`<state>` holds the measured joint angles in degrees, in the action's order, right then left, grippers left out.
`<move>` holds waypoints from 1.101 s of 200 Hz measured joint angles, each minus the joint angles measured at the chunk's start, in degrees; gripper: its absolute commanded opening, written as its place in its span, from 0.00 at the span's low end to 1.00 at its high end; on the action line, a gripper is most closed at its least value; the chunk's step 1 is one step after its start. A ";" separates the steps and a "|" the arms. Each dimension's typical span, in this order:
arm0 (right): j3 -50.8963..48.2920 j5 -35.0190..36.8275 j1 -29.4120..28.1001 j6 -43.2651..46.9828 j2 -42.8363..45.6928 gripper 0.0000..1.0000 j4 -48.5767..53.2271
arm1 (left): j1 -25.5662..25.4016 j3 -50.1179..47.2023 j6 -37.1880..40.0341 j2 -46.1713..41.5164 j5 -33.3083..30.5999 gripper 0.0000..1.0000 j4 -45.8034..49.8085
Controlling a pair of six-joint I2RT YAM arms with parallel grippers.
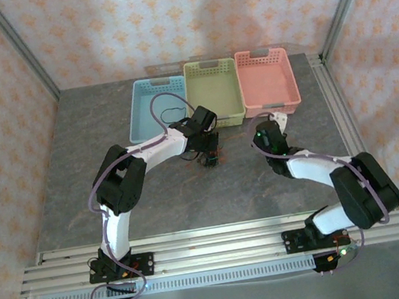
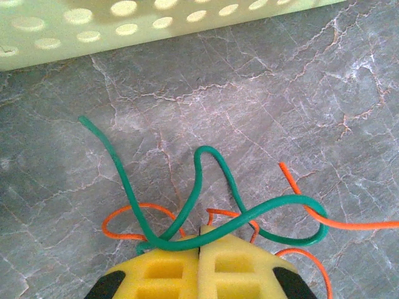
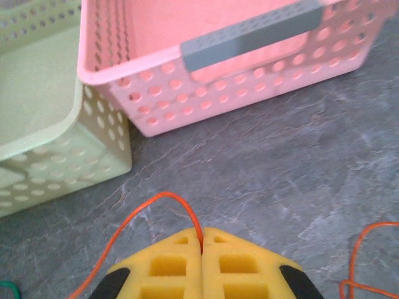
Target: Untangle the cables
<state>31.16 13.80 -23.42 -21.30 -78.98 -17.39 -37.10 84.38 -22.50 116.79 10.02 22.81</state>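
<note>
A green cable [image 2: 215,180] loops over an orange cable [image 2: 137,208] on the grey table. My left gripper [image 2: 199,233] is shut, and the green cable lies across its yellow pad tips. A kink of the orange cable ends at the seam; I cannot tell whether either is pinched. From above, this gripper [image 1: 211,154] sits over the small tangle [image 1: 209,161], just in front of the green basket. My right gripper [image 3: 201,240] is shut on an orange cable [image 3: 140,215], which arcs out of the seam and runs down to the left. It [image 1: 274,122] sits just before the pink basket.
Three baskets stand in a row at the back: blue [image 1: 138,113], light green [image 1: 190,94] and pink [image 1: 293,83]. A thin black cable [image 1: 171,113] lies in the blue one. The pink basket's wall [image 3: 187,99] and the green basket's corner [image 3: 93,143] are close ahead of the right gripper.
</note>
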 measured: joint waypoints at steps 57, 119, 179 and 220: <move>-6.51 8.28 0.42 -2.40 7.98 0.00 -5.70 | 0.00 0.00 -0.02 0.00 -0.02 0.04 0.00; -10.03 10.49 4.96 -6.69 10.49 0.00 -8.96 | 0.00 0.00 -0.02 0.00 -0.02 0.04 -0.02; -10.01 5.07 5.05 -6.99 8.98 0.00 -10.58 | 0.00 -0.07 -0.02 0.00 -0.02 0.04 -0.04; -10.03 2.34 5.05 -6.54 8.96 0.00 -12.98 | 0.00 -0.35 -0.02 -0.02 -0.04 0.04 -0.20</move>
<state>21.12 16.14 -18.37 -27.83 -70.02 -30.37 -37.10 84.03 -22.52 116.77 9.98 22.61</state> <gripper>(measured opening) 0.046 0.043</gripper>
